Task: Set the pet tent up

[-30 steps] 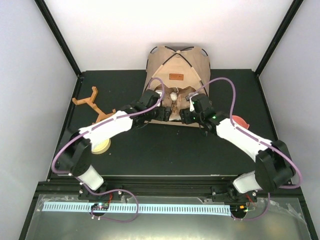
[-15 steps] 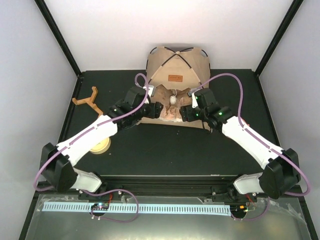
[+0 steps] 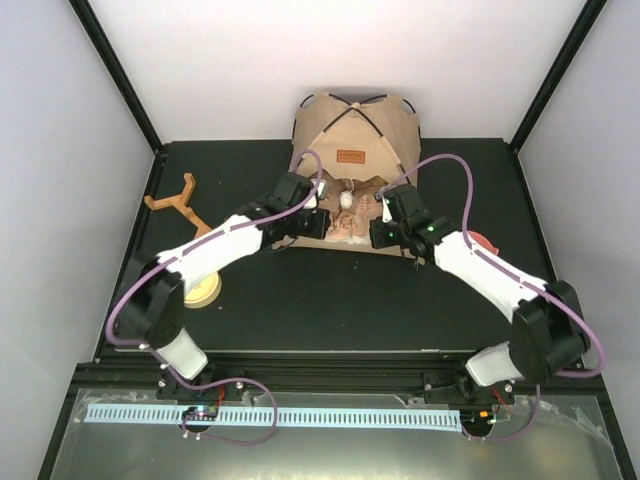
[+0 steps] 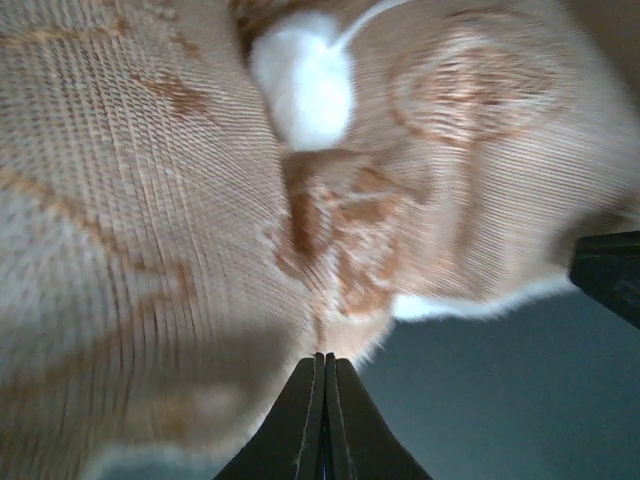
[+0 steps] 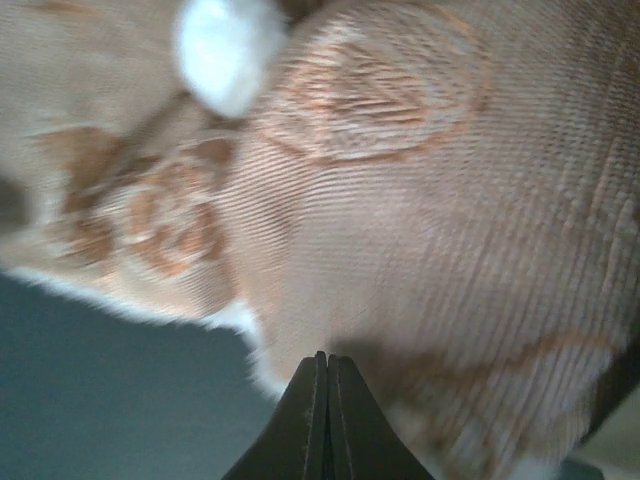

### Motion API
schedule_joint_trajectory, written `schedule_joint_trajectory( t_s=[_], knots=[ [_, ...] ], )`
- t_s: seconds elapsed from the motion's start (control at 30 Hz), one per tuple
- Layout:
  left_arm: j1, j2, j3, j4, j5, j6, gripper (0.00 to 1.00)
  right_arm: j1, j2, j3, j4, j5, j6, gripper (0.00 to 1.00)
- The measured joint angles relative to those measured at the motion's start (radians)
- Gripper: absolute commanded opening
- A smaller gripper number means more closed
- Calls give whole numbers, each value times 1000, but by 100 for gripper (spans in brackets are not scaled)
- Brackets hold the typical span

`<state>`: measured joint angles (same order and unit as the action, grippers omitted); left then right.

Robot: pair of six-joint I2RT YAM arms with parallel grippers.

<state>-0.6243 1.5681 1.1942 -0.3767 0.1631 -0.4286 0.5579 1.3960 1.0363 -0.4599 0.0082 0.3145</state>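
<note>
- The pet tent [image 3: 355, 135] stands at the far middle of the surface [image 3: 330, 300]. Its black poles cross over the top and its mouth faces the arms.
- The white pom-pom [image 3: 346, 199] hangs in that mouth, over a floral cushion [image 3: 345, 228] that spills forward out of it.
- The left claw [image 3: 312, 222] is at the cushion's left front and the right claw [image 3: 378, 232] at its right front, the cushion between them.
- From both claws the tent lies straight ahead, away from the arm bases. Neither arm looks any nearer to it than the other.
- In the left wrist view the fingers [image 4: 305, 400] are pressed together, with their tips at the cushion's near edge. The right wrist view shows the same.
- I cannot tell whether either claw has a bit of hem pinched.
- My guess is that any push would go along that near-to-far line into the tent.
</note>
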Motion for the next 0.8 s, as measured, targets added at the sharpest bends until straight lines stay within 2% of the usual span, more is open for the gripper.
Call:
schedule_joint_trajectory(
  t_s=[0.27,0.47,0.57,0.73,0.8],
  knots=[
    [64,335,182,29,-13,-12,2,-100,247,51,131,46,-20,1],
    [51,532,439,-2,-31,-8,2,-98,393,176,184,29,-25,1],
    [23,603,533,-20,-59,9,5,-89,427,181,206,20,-27,1],
    [-12,662,594,-27,-66,34,20,-81,423,152,214,7,-30,3],
    [-13,688,629,-45,-64,39,32,-82,394,115,230,-4,-36,5]
  ],
)
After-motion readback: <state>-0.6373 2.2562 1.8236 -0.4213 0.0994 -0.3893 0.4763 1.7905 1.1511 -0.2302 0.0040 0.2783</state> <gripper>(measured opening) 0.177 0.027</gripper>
